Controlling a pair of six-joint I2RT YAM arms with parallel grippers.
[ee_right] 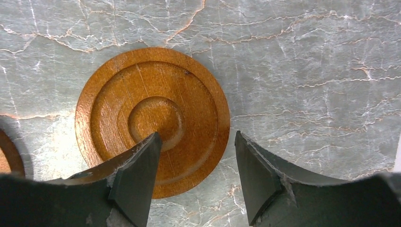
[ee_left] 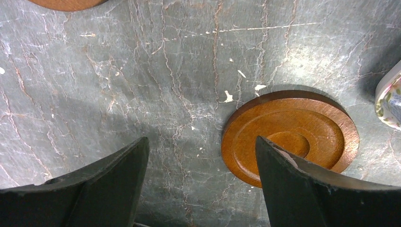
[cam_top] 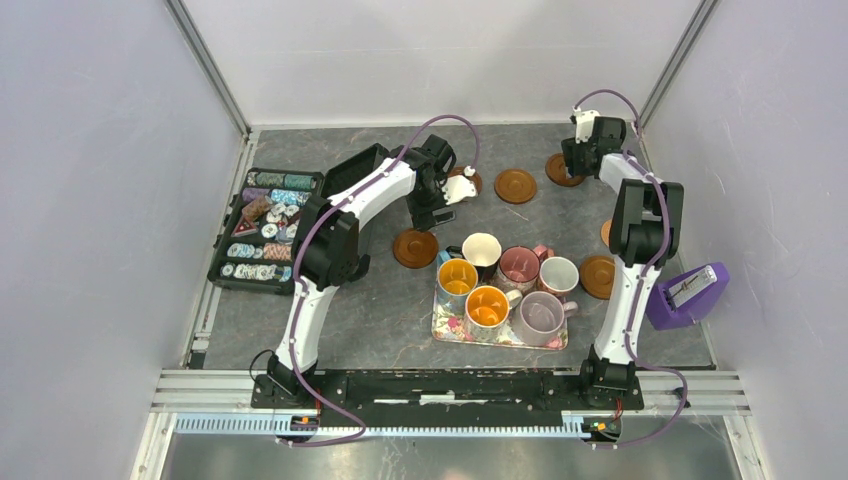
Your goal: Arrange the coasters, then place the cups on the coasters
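Several dark brown ringed coasters lie on the marbled table: one (cam_top: 414,247) left of the tray, one (cam_top: 515,185) at the back, one (cam_top: 598,276) right of the tray. A tan coaster (cam_top: 607,232) peeks out behind the right arm. Six cups, among them a lilac one (cam_top: 541,317) and a black one (cam_top: 481,250), stand on the floral tray (cam_top: 447,327). My left gripper (ee_left: 201,146) is open over bare table, its right finger above a coaster (ee_left: 289,135). My right gripper (ee_right: 196,142) is open, astride the rim of a coaster (ee_right: 152,118).
A black case of poker chips (cam_top: 265,230) sits at the left wall. A purple box (cam_top: 687,293) hangs by the right arm. A floral white edge (ee_left: 390,97) shows right of the left gripper's coaster. Walls close the table on three sides.
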